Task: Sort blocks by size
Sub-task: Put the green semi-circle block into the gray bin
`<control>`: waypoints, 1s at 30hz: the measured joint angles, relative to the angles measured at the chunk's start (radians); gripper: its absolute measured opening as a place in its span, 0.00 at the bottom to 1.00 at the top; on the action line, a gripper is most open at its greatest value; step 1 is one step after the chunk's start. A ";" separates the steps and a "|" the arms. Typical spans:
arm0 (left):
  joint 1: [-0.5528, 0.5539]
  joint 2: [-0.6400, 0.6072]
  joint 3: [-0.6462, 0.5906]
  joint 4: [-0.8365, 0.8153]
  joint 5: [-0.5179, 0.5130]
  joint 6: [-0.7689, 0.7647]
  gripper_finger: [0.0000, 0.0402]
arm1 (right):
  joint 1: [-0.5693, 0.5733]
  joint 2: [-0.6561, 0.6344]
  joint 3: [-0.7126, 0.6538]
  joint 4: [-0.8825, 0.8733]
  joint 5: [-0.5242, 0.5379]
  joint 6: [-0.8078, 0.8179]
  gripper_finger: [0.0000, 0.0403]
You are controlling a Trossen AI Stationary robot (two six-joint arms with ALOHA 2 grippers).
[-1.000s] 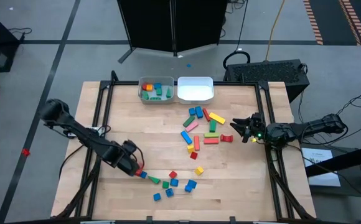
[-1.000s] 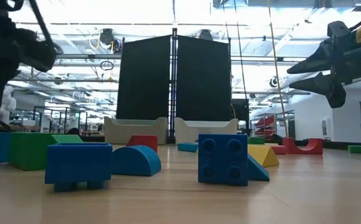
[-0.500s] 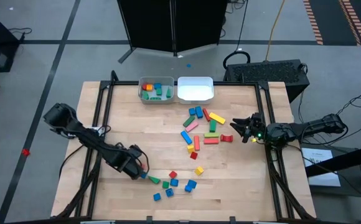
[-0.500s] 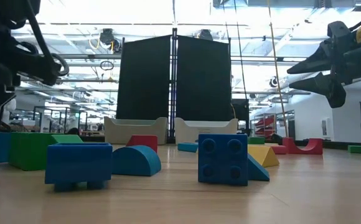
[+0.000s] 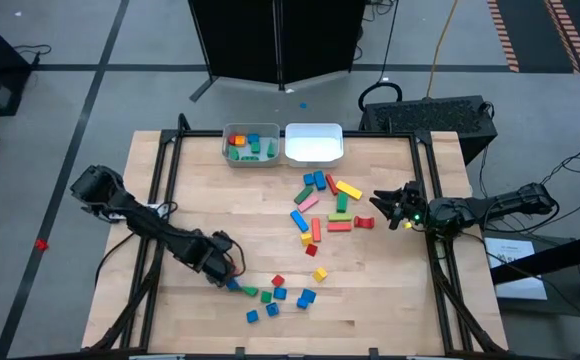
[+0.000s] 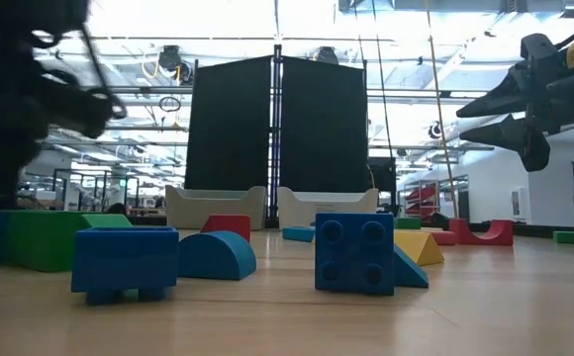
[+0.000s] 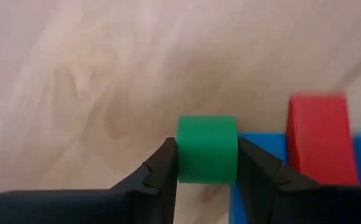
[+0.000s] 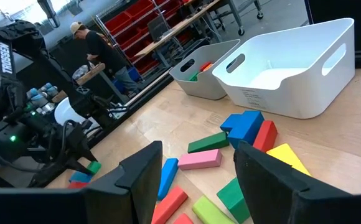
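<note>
Since a second ago the left arm has swung lower and nearer the front cluster of blocks, and its left hand (image 7: 206, 163), which stood spread, has drawn in around a small green block (image 7: 206, 149); the wrist view shows both fingers (image 7: 162, 165) flat against the block's sides, so it is now pinching that piece. In the high view the left hand (image 5: 228, 277) sits on the wooden surface (image 5: 390, 300) at the edge of the small-block group, with a red block (image 7: 317, 134) and a blue one just beside the green one. The right hand (image 5: 388, 208) has not shifted: it hovers spread, holding nothing, beside the larger bars (image 5: 322, 210) at mid-surface.

The grip looks complete, so the pick step seems done and a lift and carry likely come next. The grey bin (image 5: 251, 145) at the back already holds several blocks; the white bin (image 5: 315, 143) looks empty. Most blocks lie unsorted on the surface, so the task is at an early stage
</note>
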 joint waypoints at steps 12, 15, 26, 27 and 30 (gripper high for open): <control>0.419 -0.073 0.085 0.117 -0.227 0.350 0.30 | 0.000 0.000 0.000 -0.001 0.000 -0.031 0.48; 0.569 -0.074 0.120 0.234 -0.275 0.519 0.30 | 0.000 0.000 0.000 -0.001 0.000 -0.031 0.48; 1.072 -0.073 0.150 0.580 -0.178 0.833 0.30 | 0.000 0.000 0.000 0.000 0.000 -0.038 0.48; 1.095 -0.069 0.150 0.584 -0.153 0.841 0.30 | 0.000 0.000 0.000 0.000 0.000 -0.038 0.48; 1.139 -0.059 0.151 0.579 -0.070 0.884 0.34 | 0.000 0.000 0.000 0.000 0.000 -0.042 0.48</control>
